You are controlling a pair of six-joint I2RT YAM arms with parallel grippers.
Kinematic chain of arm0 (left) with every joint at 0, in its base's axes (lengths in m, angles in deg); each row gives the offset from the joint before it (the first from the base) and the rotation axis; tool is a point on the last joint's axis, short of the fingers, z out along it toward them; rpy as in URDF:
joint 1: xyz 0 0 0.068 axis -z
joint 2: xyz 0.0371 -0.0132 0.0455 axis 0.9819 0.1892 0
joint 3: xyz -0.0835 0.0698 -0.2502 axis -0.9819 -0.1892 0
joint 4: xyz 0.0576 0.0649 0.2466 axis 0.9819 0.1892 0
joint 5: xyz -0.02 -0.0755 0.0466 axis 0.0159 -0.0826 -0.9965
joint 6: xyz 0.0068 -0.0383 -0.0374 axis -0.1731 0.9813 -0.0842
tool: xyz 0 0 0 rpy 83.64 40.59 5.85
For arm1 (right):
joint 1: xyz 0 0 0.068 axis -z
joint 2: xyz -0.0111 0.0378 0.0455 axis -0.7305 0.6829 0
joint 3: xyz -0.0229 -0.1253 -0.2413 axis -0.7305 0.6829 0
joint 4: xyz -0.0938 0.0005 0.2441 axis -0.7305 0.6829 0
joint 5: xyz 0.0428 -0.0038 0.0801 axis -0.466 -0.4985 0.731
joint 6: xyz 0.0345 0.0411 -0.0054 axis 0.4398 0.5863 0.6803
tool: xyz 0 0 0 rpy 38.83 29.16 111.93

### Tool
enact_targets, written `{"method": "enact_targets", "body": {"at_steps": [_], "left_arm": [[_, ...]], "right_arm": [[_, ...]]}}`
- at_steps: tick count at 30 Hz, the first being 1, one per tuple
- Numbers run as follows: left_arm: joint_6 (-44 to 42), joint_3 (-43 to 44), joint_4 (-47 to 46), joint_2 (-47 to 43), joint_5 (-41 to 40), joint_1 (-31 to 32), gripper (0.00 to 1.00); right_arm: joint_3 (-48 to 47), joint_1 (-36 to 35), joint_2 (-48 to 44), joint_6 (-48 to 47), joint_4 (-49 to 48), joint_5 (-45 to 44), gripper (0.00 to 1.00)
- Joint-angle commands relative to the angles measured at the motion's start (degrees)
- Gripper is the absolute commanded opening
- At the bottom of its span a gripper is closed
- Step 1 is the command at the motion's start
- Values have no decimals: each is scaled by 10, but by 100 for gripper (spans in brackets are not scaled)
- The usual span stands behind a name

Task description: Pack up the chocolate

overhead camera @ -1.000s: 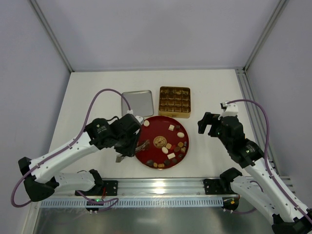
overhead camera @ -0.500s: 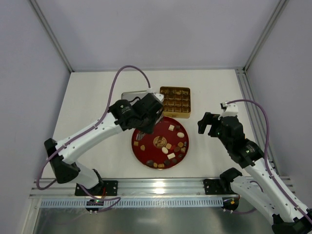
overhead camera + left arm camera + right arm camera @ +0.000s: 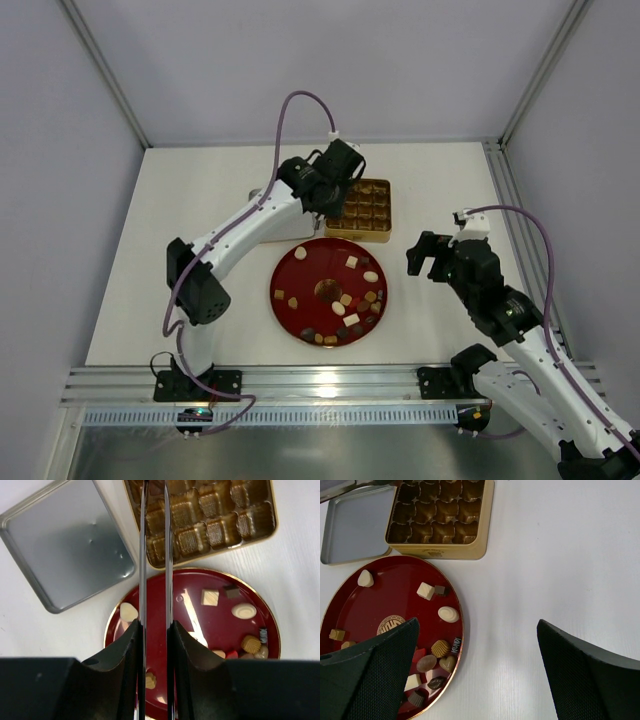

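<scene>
Below my left claw [image 3: 155, 490], nearer its wrist than its tips, the chocolate [image 3: 243, 611] lies loose on the red plate [image 3: 195, 630]. My long blades stand a sliver apart with their tips out of sight, so I cannot tell whether they pinch a piece. They reach over the gold tin [image 3: 220, 527], and a silver lid [image 3: 65, 545] lies to their left. My right claw [image 3: 477, 672] hangs spread wide, right of the plate.
</scene>
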Motion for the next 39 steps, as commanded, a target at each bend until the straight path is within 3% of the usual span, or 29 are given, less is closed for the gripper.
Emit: {"method": "enact_targets", "body": {"at_steps": [1,15,39], "left_arm": [[-22,47,-25,21,-14,-15,18],[-38,72,-20,86,-10,-36,19],[-62,46,-16,89,-21,-37,23]], "right_arm": [[-12,0,-7,2,-2,-3,100],[-7,0,-9,1,-4,-3,100],[-4,0,-6,0,-6,-5,100]]}}
